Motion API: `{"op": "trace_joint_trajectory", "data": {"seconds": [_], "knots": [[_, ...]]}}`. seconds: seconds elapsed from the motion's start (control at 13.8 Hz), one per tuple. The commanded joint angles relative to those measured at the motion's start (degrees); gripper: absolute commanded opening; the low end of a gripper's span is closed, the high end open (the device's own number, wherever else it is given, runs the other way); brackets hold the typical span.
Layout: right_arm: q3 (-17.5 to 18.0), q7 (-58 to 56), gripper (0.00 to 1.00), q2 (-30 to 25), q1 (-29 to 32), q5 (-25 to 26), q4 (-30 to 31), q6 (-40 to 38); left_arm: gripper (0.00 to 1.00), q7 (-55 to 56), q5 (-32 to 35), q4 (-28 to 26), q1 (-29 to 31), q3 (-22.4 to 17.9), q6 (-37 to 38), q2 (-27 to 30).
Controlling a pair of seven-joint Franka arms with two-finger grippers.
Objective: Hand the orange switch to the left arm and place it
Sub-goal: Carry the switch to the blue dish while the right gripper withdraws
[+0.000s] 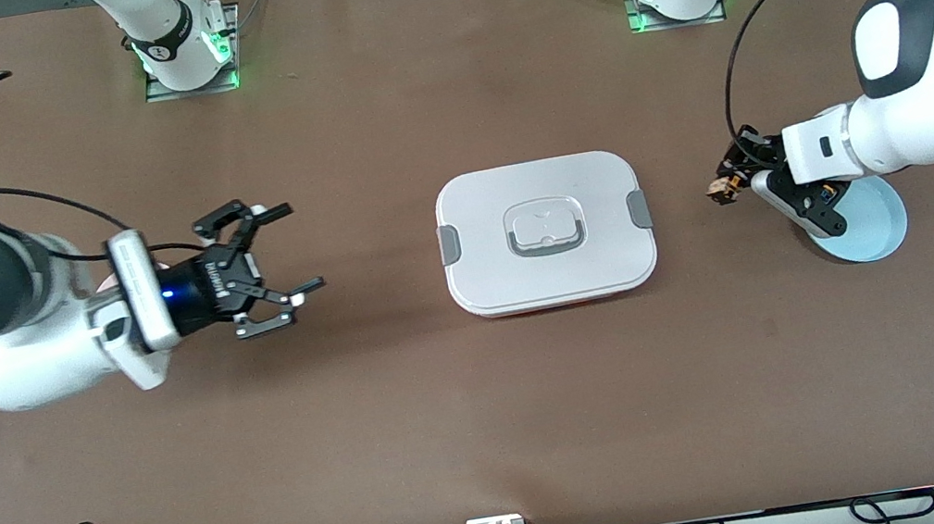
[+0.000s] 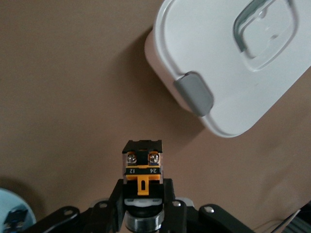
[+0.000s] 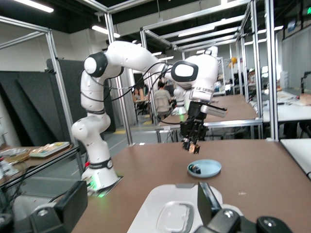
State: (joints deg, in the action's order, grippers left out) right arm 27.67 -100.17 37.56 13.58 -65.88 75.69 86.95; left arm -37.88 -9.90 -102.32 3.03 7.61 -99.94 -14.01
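The orange switch (image 1: 720, 189) is a tiny black-and-orange part, and my left gripper (image 1: 731, 184) is shut on it in the air, over the table between the box (image 1: 545, 231) and the blue plate (image 1: 879, 229). In the left wrist view the switch (image 2: 142, 167) sticks out from between the fingers (image 2: 116, 199), its dark round end hidden in the jaws. My right gripper (image 1: 301, 246) hangs open and empty over the table toward the right arm's end, pointing at the box. The right wrist view shows the left gripper (image 3: 192, 141) holding the switch (image 3: 191, 147) above the plate (image 3: 204, 168).
The white lidded box (image 2: 228, 63) with grey clips lies in the middle of the table between the two grippers. A small black part (image 3: 195, 169) lies in the blue plate (image 2: 12, 213). A pink sliver (image 1: 105, 284) shows under the right wrist.
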Motion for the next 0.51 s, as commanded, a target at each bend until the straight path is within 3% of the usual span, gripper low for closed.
{"op": "trace_joint_trajectory", "data": {"seconds": [0.0, 0.14, 0.36, 0.43], "knots": [[-2.07, 5.25, 1.0, -3.44, 0.32, 3.92, -3.54, -2.48, 0.15, -8.93, 11.36, 3.7, 1.36, 0.3, -1.04, -3.99], [-7.43, 5.34, 1.0, -6.87, -2.14, 4.01, -3.1, -1.96, 0.15, -15.09, 18.13, 4.32, 2.41, 0.3, -2.89, -5.5], [-21.65, 4.99, 1.0, -14.07, -9.95, 3.13, 1.63, 1.71, 0.15, -23.69, 21.41, 4.23, 6.01, 0.3, -7.36, -8.13], [-24.04, 5.42, 1.0, -17.05, -10.84, 3.56, 4.09, 3.3, 0.15, -27.3, 21.5, 4.23, 7.42, 0.21, -9.03, -9.27]]}}
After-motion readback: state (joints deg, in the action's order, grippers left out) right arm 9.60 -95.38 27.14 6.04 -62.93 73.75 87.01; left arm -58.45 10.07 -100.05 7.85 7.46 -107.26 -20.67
